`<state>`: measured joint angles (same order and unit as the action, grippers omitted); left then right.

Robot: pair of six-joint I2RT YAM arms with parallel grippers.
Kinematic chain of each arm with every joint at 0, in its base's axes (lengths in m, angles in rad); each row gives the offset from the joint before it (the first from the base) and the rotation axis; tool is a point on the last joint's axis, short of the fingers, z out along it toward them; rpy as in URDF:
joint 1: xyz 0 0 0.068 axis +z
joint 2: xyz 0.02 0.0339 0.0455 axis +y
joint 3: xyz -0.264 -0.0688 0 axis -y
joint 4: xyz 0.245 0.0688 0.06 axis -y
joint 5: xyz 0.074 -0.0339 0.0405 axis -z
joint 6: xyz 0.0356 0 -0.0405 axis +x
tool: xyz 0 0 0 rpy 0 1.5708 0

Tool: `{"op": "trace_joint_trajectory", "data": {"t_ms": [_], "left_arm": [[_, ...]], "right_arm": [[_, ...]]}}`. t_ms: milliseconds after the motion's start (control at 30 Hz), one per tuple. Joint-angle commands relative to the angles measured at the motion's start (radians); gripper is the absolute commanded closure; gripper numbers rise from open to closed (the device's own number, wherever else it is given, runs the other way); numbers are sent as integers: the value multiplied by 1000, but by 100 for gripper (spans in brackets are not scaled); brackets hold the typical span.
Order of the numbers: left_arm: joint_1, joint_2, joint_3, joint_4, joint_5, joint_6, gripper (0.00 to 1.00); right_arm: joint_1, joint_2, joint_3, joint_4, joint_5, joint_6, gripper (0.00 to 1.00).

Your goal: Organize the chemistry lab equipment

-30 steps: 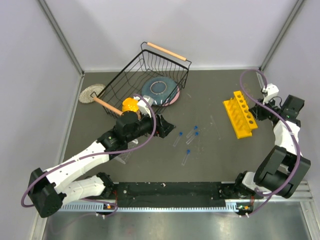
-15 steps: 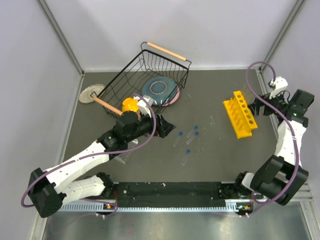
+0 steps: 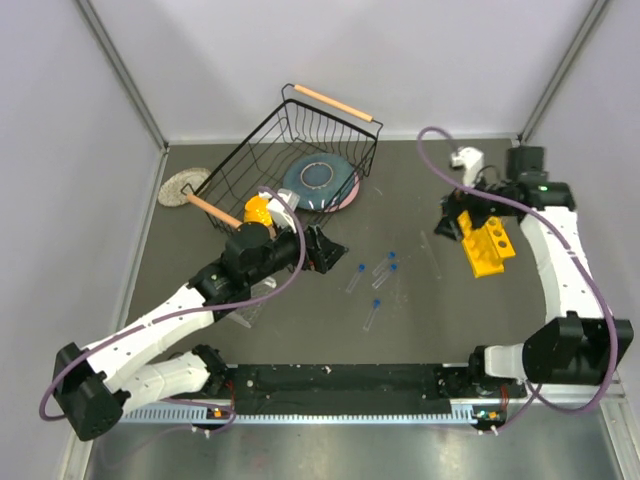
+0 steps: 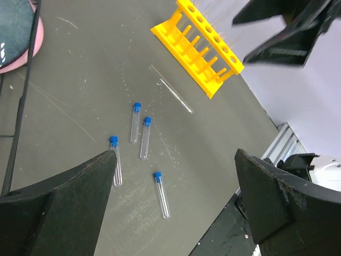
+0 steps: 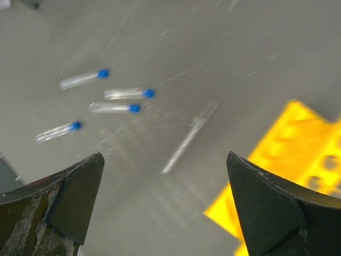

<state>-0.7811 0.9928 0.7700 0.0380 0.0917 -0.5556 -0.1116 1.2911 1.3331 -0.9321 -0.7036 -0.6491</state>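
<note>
My right gripper (image 5: 165,173) hovers at the left side of the yellow rack (image 3: 488,250), jaws wide apart and holding nothing. Left gripper (image 4: 173,173) is the same deal, gaping and empty. Four blue-capped tubes (image 4: 145,140) lie well left of the rack, with one glass rod (image 4: 170,89) in between.

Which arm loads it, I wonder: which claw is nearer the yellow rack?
Right. The right claw hovers at the yellow rack's left edge; the left claw is just left of the tubes.
</note>
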Motion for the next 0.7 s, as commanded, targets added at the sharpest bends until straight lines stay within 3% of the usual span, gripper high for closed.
{"op": "trace_joint_trajectory", "data": {"t_ms": [0,233,300,533,667], "left_arm": [[26,-22,25,-33,-38,-52,1],[45,-43,-14,-82,-50,-109,1],[46,-45,-18,-84,-50,-118,2],[48,-43,-26,-104,-58,-159,3],[48,-34,-43,-93,-53,-184,4]], "right_arm": [[142,92,-81,-73,232,130,1],[216,258,-166,94,424,244,10],[222,319,-157,114,440,259,19],[228,465,-140,171,470,308,33],[227,510,-132,205,490,325,50]]}}
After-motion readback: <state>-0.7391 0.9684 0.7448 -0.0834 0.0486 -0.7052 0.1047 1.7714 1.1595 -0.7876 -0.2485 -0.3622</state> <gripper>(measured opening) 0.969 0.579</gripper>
